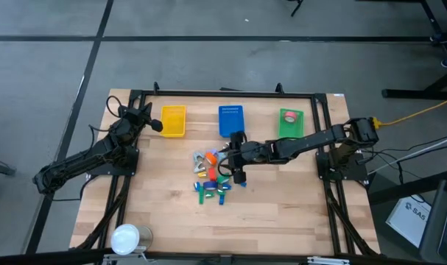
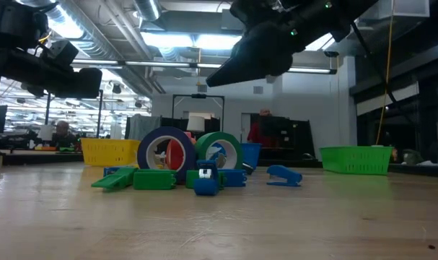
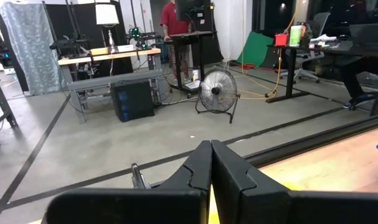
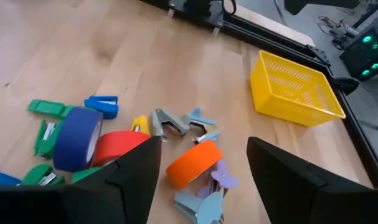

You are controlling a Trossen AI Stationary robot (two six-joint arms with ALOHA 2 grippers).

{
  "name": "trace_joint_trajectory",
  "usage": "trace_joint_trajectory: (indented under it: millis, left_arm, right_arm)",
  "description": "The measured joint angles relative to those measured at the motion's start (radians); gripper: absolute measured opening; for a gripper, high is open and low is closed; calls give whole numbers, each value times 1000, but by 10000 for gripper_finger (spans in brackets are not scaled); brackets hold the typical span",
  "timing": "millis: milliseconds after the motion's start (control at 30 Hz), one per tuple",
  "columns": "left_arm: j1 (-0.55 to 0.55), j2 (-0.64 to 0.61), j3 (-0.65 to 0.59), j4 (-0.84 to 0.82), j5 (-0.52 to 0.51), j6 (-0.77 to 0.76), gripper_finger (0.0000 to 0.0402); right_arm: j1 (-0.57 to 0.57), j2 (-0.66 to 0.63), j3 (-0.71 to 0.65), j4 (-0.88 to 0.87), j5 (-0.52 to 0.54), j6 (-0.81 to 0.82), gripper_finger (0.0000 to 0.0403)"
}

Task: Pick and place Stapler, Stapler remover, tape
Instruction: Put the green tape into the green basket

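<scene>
A pile lies mid-table: an orange tape roll (image 4: pixel 195 163), a red roll (image 4: pixel 117 148), a blue roll (image 4: pixel 76 138) and a green roll (image 2: pixel 219 150), with green staplers (image 4: pixel 45 137), a blue stapler (image 4: pixel 101 104) and grey staple removers (image 4: pixel 170 121). My right gripper (image 4: pixel 202 142) hovers open above the pile (image 1: pixel 212 177), slanting down, with the orange roll below the gap and untouched. My left gripper (image 3: pixel 210 149) is shut on nothing at the far left, beside the yellow basket (image 1: pixel 173 121).
Three baskets line the far edge: yellow, blue (image 1: pixel 231 121) and green (image 1: pixel 290 124), the green one holding a roll. A white round object (image 1: pixel 125 237) stands at the near left corner. Bare wood lies near and right of the pile.
</scene>
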Motion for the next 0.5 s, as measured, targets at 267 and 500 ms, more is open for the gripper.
trace_joint_trajectory:
  millis: [267, 500]
  left_arm:
    - [0, 0, 0, 0, 0, 0, 1]
    - [0, 0, 0, 0, 0, 0, 1]
  right_arm:
    - [-8, -1, 0, -15, 0, -1, 243]
    - [-50, -1, 0, 14, 3, -1, 243]
